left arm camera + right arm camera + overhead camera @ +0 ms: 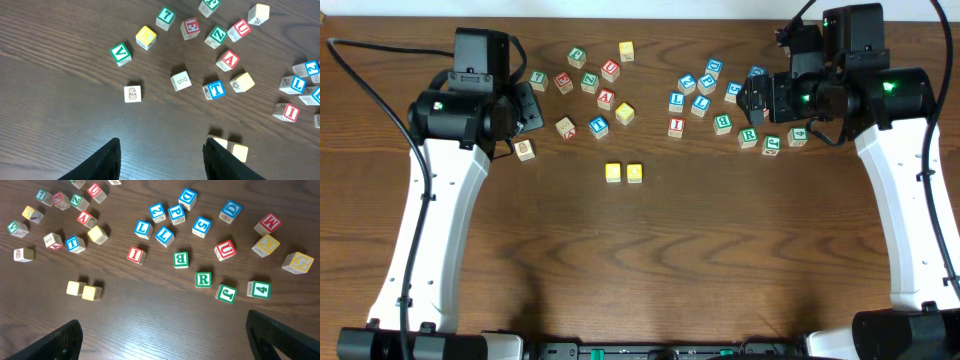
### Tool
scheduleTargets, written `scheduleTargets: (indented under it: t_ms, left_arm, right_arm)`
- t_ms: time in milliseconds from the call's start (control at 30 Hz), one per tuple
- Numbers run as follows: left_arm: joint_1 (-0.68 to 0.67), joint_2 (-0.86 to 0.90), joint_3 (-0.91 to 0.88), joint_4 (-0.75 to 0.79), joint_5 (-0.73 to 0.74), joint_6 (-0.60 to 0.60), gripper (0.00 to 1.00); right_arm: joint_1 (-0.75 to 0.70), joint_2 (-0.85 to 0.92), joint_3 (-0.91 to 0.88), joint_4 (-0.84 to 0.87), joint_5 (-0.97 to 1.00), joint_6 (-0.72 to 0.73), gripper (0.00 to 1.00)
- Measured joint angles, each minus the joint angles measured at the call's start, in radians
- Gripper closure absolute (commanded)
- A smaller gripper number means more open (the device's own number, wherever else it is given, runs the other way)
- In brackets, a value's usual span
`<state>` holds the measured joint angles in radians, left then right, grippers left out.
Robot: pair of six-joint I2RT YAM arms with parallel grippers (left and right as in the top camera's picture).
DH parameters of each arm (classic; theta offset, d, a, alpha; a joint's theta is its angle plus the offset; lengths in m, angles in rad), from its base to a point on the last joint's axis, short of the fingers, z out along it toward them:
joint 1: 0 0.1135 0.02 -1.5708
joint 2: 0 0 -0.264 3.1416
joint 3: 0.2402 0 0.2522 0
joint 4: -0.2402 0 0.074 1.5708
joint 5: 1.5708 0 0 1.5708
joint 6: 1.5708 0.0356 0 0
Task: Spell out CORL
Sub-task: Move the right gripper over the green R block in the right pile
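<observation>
Two yellow-topped cubes (613,172) (635,172) sit side by side in the middle of the table. They also show in the right wrist view (75,288) (91,292) and in the left wrist view (240,152), one partly behind a finger. The green R cube (748,137) (203,279) lies in the right cluster. Two blue L cubes (677,101) (699,104) (143,228) (164,235) lie near it. My left gripper (533,108) (162,147) is open and empty over the left cluster. My right gripper (752,95) (162,330) is open and empty above the right cluster.
Several other letter cubes lie scattered: a left cluster with a red A (606,98) and blue T (599,125), and a right cluster with a green B (723,124), green 4 (798,135) and red I (676,127). A plain pineapple cube (524,149) lies by the left arm.
</observation>
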<state>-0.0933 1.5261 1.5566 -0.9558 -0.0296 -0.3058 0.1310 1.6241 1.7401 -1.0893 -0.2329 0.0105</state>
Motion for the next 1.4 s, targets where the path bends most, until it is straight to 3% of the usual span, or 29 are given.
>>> scheduleTargets:
  t_ms: [533, 800, 1267, 1400]
  left_arm:
    - [0.000, 0.000, 0.000, -0.006, 0.000, 0.000, 0.48]
    - [0.000, 0.000, 0.000, -0.006, 0.000, 0.000, 0.48]
    - [0.000, 0.000, 0.000, -0.006, 0.000, 0.000, 0.48]
    - [0.000, 0.002, 0.000, -0.006, 0.000, 0.000, 0.48]
  right_arm:
    - [0.011, 0.001, 0.000, 0.168, -0.068, 0.039, 0.01]
    - [0.064, 0.078, 0.014, 0.163, -0.046, 0.092, 0.04]
    - [0.070, 0.293, 0.015, 0.035, 0.154, 0.136, 0.20]
    - [0.069, 0.380, 0.016, 0.036, 0.193, 0.135, 0.29]
